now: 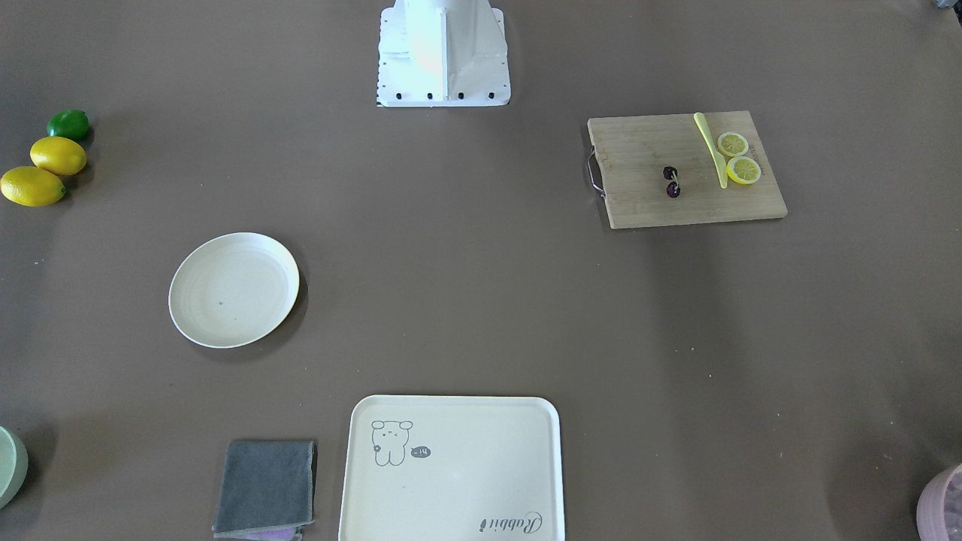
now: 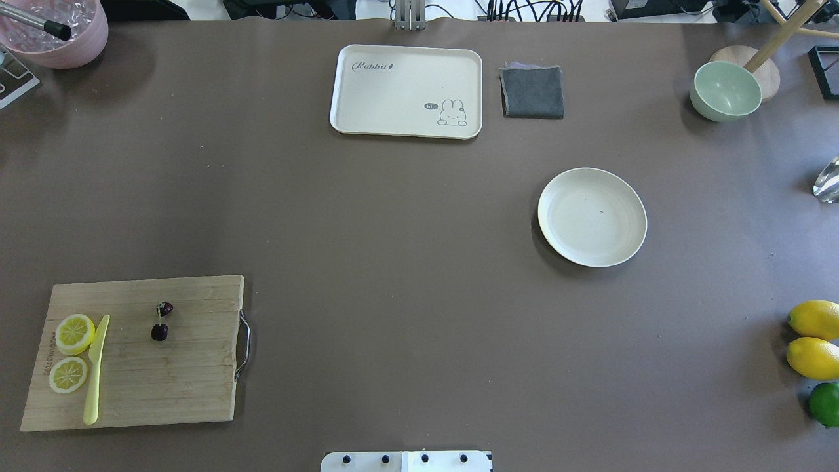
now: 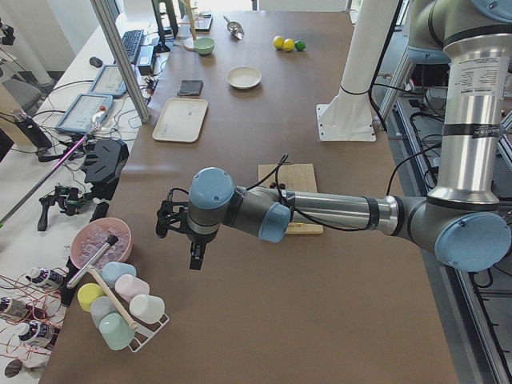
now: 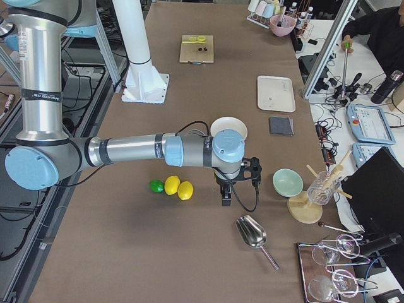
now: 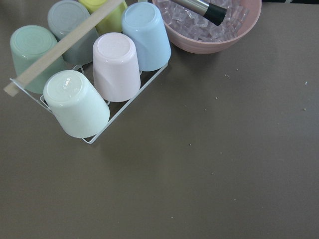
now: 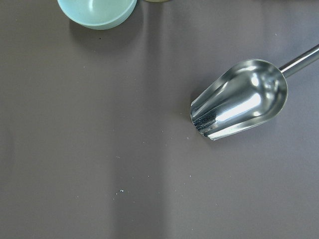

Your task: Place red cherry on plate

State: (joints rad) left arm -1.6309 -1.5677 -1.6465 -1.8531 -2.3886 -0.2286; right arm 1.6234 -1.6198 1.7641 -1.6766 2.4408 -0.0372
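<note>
The red cherry (image 2: pixel 161 321), a dark maroon pair on a thin green stem, lies on a wooden cutting board (image 2: pixel 170 387) at the near left; it also shows in the front-facing view (image 1: pixel 672 182). The round cream plate (image 2: pixel 592 217) sits bare on the right half of the table (image 1: pixel 234 289). My left gripper (image 3: pixel 195 258) hangs above the table's left end, well past the board. My right gripper (image 4: pixel 226 198) hangs over the right end, beyond the plate (image 4: pixel 222 125). Both show only in side views, so I cannot tell whether they are open or shut.
Lemon slices (image 2: pixel 72 351) and a yellow knife (image 2: pixel 96 370) share the board. A cream tray (image 2: pixel 406 90), grey cloth (image 2: pixel 532 92) and green bowl (image 2: pixel 725 90) line the far edge. Lemons (image 2: pixel 815 337), a metal scoop (image 6: pixel 239 99), a cup rack (image 5: pixel 89 64) and a pink ice bowl (image 5: pixel 209 30) stand at the ends.
</note>
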